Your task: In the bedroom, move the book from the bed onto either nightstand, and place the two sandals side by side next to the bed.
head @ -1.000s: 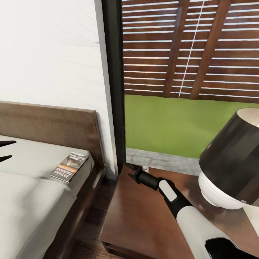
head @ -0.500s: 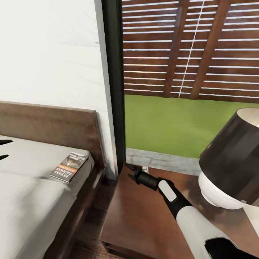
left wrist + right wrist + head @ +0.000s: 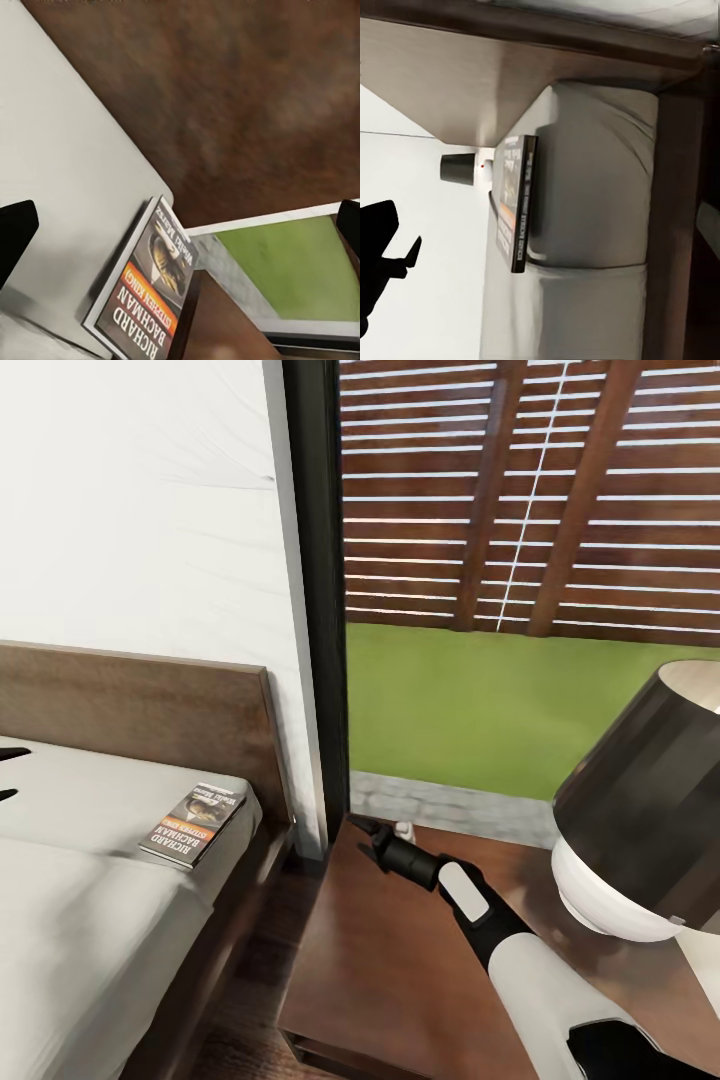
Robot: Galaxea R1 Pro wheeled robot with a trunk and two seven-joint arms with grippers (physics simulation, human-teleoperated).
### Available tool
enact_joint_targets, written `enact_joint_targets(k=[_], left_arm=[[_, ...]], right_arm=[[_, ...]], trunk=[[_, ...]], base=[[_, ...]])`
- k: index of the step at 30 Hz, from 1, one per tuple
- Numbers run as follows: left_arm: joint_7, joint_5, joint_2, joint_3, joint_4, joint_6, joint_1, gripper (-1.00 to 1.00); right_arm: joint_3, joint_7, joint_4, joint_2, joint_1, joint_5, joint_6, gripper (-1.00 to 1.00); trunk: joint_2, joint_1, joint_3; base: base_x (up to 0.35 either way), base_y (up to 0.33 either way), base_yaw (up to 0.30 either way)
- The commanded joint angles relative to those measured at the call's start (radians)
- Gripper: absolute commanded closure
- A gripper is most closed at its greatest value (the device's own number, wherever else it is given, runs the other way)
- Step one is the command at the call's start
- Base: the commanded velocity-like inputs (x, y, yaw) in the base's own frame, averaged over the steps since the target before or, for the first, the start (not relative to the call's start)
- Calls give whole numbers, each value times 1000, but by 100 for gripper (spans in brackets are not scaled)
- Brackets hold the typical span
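Head view: the book (image 3: 192, 824) lies flat on the light-grey mattress (image 3: 90, 880) of the bed (image 3: 130, 710), at its far right corner, just in front of the dark wooden headboard (image 3: 140, 705). The cover faces up, showing white lettering and an orange band. To the right of the bed stands the nightstand (image 3: 400, 970); its top is bare wood where visible, and a lamp (image 3: 640, 810) with a dark shade stands at its right side. The right tool (image 3: 362, 834) reaches over the far left part of the nightstand, its fingers slightly parted with nothing between them. The left tool (image 3: 6, 774) shows as two dark fingertips at the left edge, spread apart above the mattress and well clear of the book; it grips nothing. Behind the nightstand a black-framed window (image 3: 320, 590) looks onto green below slatted wooden blinds.

Left wrist view: the book (image 3: 146, 296) rests at the mattress corner, between the spread fingers (image 3: 15, 232).
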Motion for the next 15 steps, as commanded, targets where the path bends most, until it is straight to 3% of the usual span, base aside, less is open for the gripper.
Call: enact_joint_targets(k=[1, 15], left_arm=[[-9, -3, 1, -6, 2, -1, -2, -100], [-10, 7, 0, -8, 0, 1, -2, -100]], right_arm=[[0, 0, 0, 0, -1, -6, -1, -100], [-2, 1, 1, -2, 0, -12, -19, -100]], trunk=[[0, 0, -1], [0, 0, -1]], base=[[0, 0, 0], [0, 0, 0]])
